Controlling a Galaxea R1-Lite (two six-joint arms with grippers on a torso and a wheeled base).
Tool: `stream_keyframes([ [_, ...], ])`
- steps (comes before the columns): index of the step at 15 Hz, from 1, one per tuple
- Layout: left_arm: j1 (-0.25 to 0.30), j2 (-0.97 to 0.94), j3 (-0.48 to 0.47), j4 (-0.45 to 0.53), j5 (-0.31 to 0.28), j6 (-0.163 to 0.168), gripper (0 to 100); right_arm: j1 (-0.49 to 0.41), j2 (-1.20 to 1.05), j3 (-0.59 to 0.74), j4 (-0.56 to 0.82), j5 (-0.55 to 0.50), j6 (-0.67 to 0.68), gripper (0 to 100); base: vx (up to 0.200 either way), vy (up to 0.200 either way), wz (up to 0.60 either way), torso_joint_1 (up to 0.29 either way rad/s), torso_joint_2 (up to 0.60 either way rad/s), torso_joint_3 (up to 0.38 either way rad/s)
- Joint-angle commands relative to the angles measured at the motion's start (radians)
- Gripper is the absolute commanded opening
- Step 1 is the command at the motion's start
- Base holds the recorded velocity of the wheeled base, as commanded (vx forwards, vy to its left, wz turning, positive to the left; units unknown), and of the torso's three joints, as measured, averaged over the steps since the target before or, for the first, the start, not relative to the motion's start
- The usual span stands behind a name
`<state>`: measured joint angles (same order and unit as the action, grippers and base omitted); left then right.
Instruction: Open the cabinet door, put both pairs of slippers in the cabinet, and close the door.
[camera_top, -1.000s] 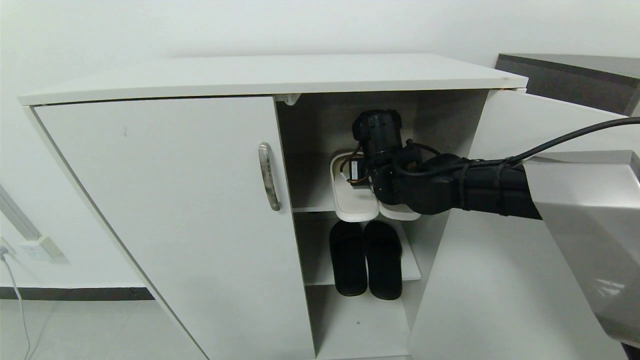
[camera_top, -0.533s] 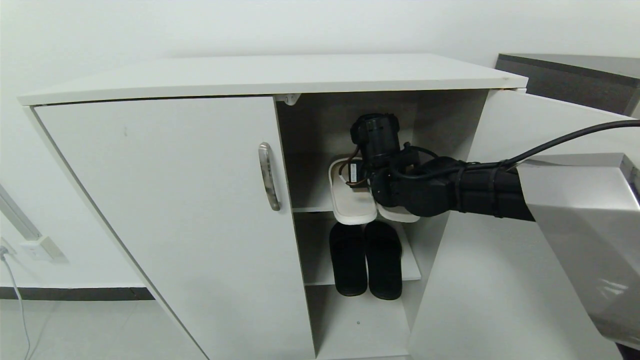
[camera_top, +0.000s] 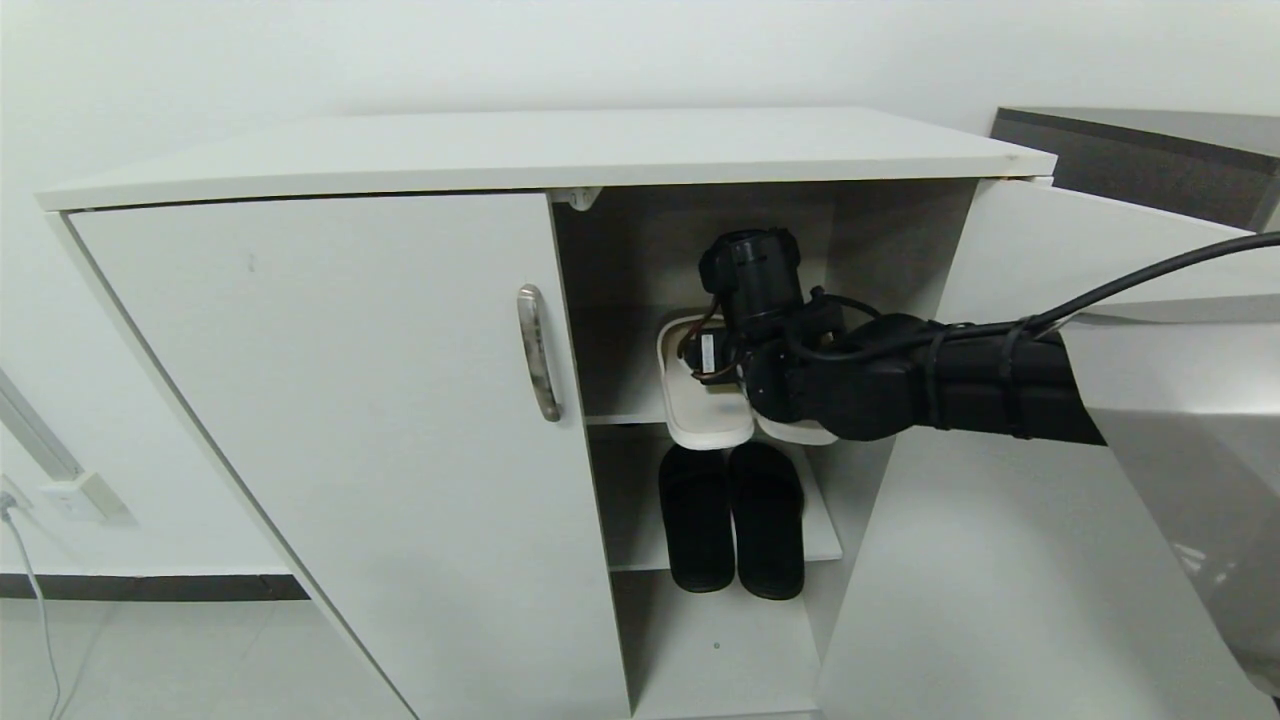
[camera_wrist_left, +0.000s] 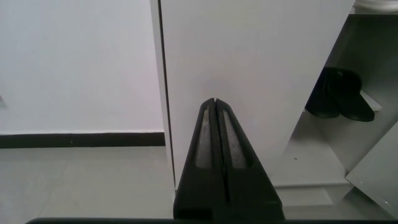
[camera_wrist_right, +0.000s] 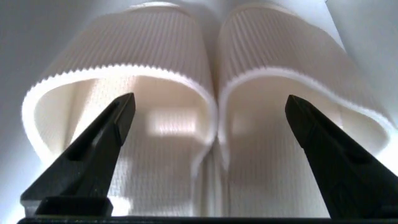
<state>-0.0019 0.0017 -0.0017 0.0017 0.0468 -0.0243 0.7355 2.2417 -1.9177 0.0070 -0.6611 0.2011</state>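
Step in hand: both pairs are sitting inside the cabinet (camera_top: 540, 150), so the right arm is probably about to back out toward 6 o'clock before the door is swung shut.
Right end effector (camera_wrist_right: 210, 102): it is hovering open over the upper shelf (camera_top: 620, 380), its fingers spread wide on either side of the white slippers (camera_top: 705, 415) and gripping nothing.
White slippers: they are lying side by side, touching, directly at 12 o'clock of the end effector; their long axis is running 12 to 6, toes pointing to 12 into the cabinet, heels overhanging the shelf edge at 6.
Black slippers (camera_top: 730, 520): they are resting one shelf lower, at 6 o'clock of the white pair, and lying along the same axis.
Open door (camera_top: 1000, 560): it is standing at 4 o'clock of the right arm, which is the nearer arm.
Left end effector (camera_wrist_left: 214, 102): it is hanging closed and empty, facing the closed left door (camera_top: 330, 400).
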Motion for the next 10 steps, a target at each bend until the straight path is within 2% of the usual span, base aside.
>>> stream_keyframes([
  [1,0.000,0.000,0.000,0.000,0.001,0.000,0,0.012,-0.063,0.051,-0.005,0.001,0.003,100,0.000,0.000,0.00,0.000,0.00,0.000],
  [7,0.000,0.000,0.000,0.000,0.004,0.000,0,0.062,-0.186,0.189,-0.015,-0.003,0.012,100,0.000,0.000,0.00,0.000,0.00,0.000],
  [10,-0.001,0.000,0.000,0.000,0.004,0.000,0,0.087,-0.257,0.301,-0.035,-0.003,0.018,100,0.000,0.000,0.00,0.000,0.00,0.000],
])
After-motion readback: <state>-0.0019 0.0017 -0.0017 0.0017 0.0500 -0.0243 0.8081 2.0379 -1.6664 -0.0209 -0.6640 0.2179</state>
